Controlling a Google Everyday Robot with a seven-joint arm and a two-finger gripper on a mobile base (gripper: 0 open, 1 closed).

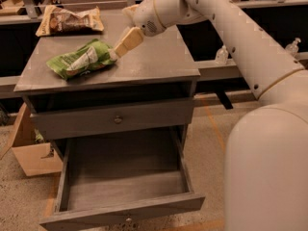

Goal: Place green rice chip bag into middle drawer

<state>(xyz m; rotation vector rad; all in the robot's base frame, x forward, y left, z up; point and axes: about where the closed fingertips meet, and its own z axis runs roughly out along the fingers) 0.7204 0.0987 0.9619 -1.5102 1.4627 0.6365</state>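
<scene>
The green rice chip bag (81, 59) lies crumpled on the left part of the grey cabinet top (154, 61). My gripper (116, 54) reaches down from the upper right, and its cream tip sits at the bag's right end, still well above it. The middle drawer (125, 174) is pulled out below, with its plank bottom bare and its front panel (120, 214) near the bottom edge of the view.
A tan-and-brown snack bag (69, 20) lies at the back left of the top. A closed grey drawer front with a knob (118, 120) sits above the open drawer. A cardboard box (33, 155) stands on the floor at left. My white arm (260, 71) fills the right side.
</scene>
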